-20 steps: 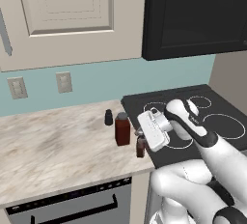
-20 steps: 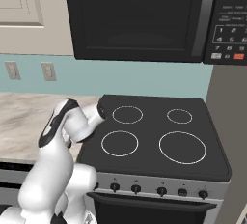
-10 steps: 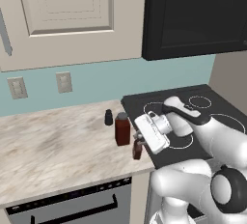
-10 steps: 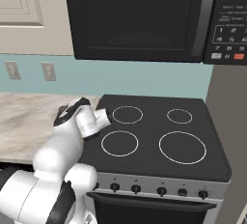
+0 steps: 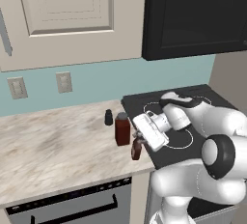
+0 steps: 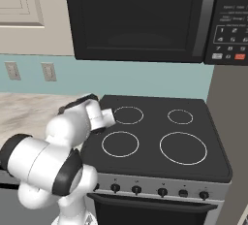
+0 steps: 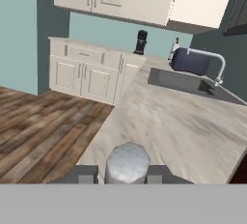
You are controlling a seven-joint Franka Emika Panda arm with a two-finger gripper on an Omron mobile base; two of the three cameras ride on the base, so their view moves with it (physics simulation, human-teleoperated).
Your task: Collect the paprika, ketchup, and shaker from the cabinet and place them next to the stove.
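Ketchup (image 5: 136, 149) tilted — cap up, nr stove (image 5: 166, 156) edge — hand (image 5: 138, 141) clamped on its neck.

The white arm bends low and leftward, its gripper (image 5: 136, 143) pointing roughly level, fingers clamped on the ketchup (image 5: 136, 149) cap.

Paprika (image 5: 122, 128), shaker (image 5: 109, 117) upright on counter just left of stove (image 5: 193, 146).

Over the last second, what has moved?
The arm's elbow swung upward, while the gripper stayed shut on the ketchup at the counter's front edge. The paprika and shaker stayed put beside the stove.
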